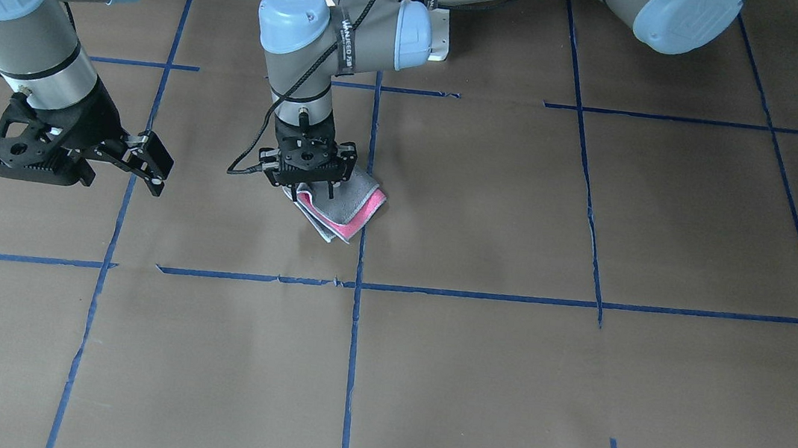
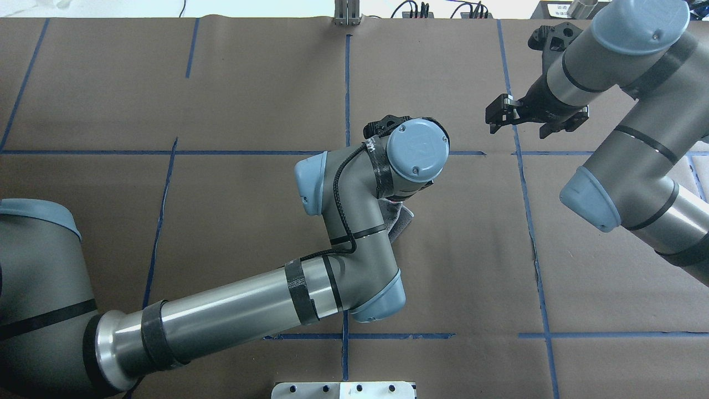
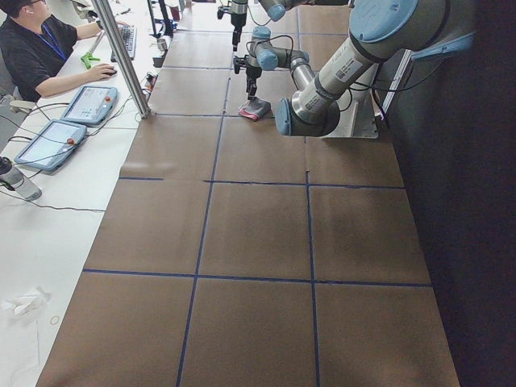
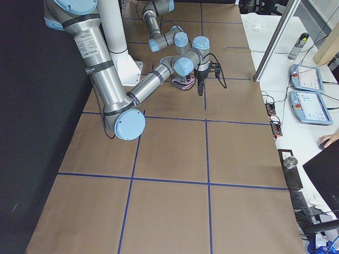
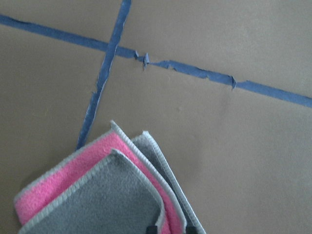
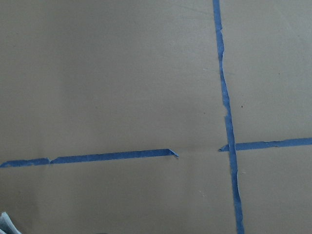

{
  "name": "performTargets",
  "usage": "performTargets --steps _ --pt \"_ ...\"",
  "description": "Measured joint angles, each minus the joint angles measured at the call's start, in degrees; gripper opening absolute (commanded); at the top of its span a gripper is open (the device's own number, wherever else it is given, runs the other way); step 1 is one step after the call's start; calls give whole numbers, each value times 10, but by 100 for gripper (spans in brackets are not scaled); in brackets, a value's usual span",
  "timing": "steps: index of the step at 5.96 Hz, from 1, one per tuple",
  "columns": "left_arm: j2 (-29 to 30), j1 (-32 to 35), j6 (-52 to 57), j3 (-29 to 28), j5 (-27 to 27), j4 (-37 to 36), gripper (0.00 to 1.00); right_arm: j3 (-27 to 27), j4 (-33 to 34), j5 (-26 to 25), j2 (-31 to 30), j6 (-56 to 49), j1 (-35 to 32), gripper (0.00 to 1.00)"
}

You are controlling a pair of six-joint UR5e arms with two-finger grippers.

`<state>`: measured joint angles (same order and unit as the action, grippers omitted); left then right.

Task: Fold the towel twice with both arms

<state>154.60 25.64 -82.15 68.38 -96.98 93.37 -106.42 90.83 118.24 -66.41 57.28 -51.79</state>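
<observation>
The towel lies folded small on the brown table, grey face up with a pink layer and pale edging showing along its near side. My left gripper points straight down over the towel's edge nearest the robot, with its jaws about half open above the stacked layers. In the left wrist view the towel fills the lower left and two dark fingertips sit at the bottom edge. In the overhead view my left wrist hides all of the towel except one corner. My right gripper hangs open and empty above the table, well apart from the towel; it also shows in the overhead view.
Blue tape lines split the brown paper table into squares. The white pedestal base stands behind the towel. An operator sits at a side bench with tablets beyond the table's edge.
</observation>
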Motion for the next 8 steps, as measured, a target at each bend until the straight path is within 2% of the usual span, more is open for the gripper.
performTargets --steps 2,3,5,6,8 --pt "-25 27 64 65 -73 -19 100 -10 3 11 -5 -12 -6 100" --pt "-71 49 122 135 -106 -50 100 -12 5 21 -19 -43 -19 100" --pt "-208 113 275 301 -161 -120 100 -13 6 44 -79 -172 -74 100" --pt "-275 158 365 358 -184 -138 100 -13 5 63 -121 -266 -120 100" --pt "-423 291 618 412 -253 -141 100 -3 9 103 -216 -489 -244 100"
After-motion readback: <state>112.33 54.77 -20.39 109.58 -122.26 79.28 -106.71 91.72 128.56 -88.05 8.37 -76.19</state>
